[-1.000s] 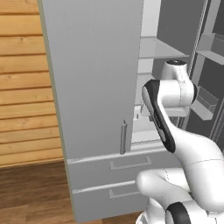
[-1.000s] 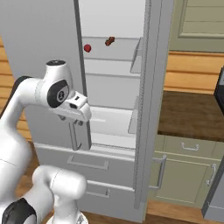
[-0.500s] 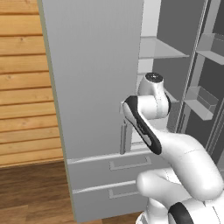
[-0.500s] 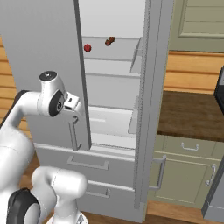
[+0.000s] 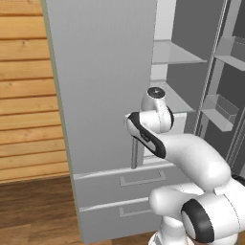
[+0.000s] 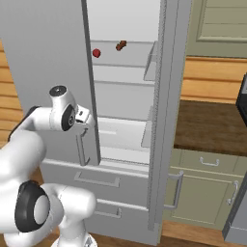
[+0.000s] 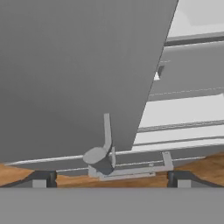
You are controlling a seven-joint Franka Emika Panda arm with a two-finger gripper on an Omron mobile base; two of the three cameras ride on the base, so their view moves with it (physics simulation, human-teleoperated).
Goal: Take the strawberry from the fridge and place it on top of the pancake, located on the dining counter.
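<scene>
Fridge [image 5: 103,86] with its right door swung open and its left door closed; white inner shelves exposed in the right base view. The strawberry [image 6: 96,53] lies on an upper shelf [image 6: 126,61], near the left door's edge, beside a small brown item [image 6: 121,46] well apart from the arm. Gripper [image 7: 109,178] with both fingertips spread wide at the bottom of the hand view, pinching nothing; the left door's bar handle [image 7: 106,139] stands between and beyond them, its foot close above the tips. In the right base view the hand [image 6: 83,118] sits just beside that handle [image 6: 82,147], low on the left door; compared with one second ago, the arm has swung leftward from in front of the open compartment to the closed door's edge, and the wrist has dropped; the strawberry and brown item are unmoved; the jaws have stayed fully parted.
</scene>
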